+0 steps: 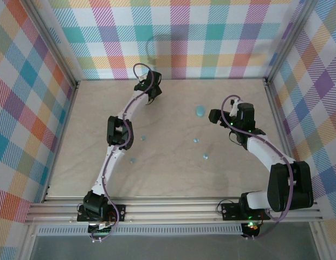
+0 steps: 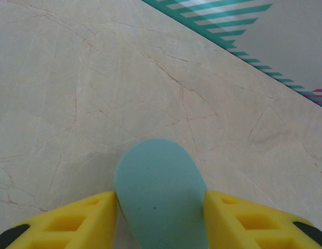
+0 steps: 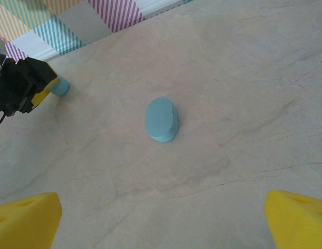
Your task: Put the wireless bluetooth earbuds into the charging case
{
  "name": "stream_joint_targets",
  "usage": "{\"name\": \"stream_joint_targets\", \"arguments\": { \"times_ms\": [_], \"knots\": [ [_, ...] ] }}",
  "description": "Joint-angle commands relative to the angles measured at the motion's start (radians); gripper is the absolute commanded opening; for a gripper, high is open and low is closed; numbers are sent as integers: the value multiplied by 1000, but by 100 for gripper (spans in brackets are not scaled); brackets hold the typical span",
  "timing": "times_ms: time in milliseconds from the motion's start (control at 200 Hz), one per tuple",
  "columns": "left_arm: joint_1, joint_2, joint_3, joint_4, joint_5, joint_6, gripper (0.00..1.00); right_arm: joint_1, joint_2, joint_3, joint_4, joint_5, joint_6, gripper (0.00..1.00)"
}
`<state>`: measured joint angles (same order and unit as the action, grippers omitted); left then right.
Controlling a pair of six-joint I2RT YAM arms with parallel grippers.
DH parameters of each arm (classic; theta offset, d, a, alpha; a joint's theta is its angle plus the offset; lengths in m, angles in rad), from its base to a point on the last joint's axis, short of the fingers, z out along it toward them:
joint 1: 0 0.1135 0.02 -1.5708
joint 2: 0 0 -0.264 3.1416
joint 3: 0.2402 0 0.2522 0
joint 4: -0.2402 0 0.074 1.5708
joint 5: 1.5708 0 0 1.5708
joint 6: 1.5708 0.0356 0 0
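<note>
Left tool (image 2: pixel 161 199): reached out to the far side of the counter (image 1: pixel 168 179), just short of the plaid back wall (image 1: pixel 211 32). In the left wrist view its yellow fingers (image 2: pixel 78 220) sit flush against both sides of a rounded teal case (image 2: pixel 161 176), so it's clamped on that far case. The case's base is on or just above the counter, can't tell which. The same grip shows at the left edge of the right wrist view, with a bit of teal poking out past the black tool body.

Right tool (image 3: pixel 161 207): jaws wide apart, nothing between them. It hangs over the right half of the counter, aimed at the second case (image 3: pixel 161 119). That one lies flat on the counter on its own, just left of the tool in the top view and apart from the fingers.

Earbuds (image 1: pixel 196 141): four, all loose on the counter.
- Two mid-counter, near of the second case and well apart from it.
- Two on the left, close by the left arm's elbow and forearm.
- Neither tool is touching them.
</note>
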<state>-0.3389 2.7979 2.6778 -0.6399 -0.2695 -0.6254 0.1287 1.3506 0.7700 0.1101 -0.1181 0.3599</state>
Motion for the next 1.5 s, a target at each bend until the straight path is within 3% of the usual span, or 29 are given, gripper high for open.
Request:
{"name": "stream_joint_targets", "arguments": {
  "times_ms": [0, 525, 620, 720, 875, 1140, 1494],
  "knots": [
    [-3, -61, -74, -102, 20, -6, 48, 6, -36, 23, -9, -22, 19, 100],
    [-70, -424, -661, 47, 48, -15, 53, 16, -51, 46, -68, -71, 41, 100],
    [-73, -477, -706, 71, 42, 17, 54, 21, -50, 57, -91, -72, 40, 100],
    [-64, -487, -660, 35, 48, 40, 58, 25, -50, 66, -107, -71, 40, 100],
    [-39, -431, -532, -20, 74, -42, 66, 33, -45, 69, -107, -72, 44, 100],
    [-11, -152, -56, -180, 72, -84, 75, 38, -35, 73, -115, -61, 22, 100],
    [5, -41, -30, -2, 79, 61, 81, 43, 21, 78, -102, -75, 16, 100]
  ]
}}
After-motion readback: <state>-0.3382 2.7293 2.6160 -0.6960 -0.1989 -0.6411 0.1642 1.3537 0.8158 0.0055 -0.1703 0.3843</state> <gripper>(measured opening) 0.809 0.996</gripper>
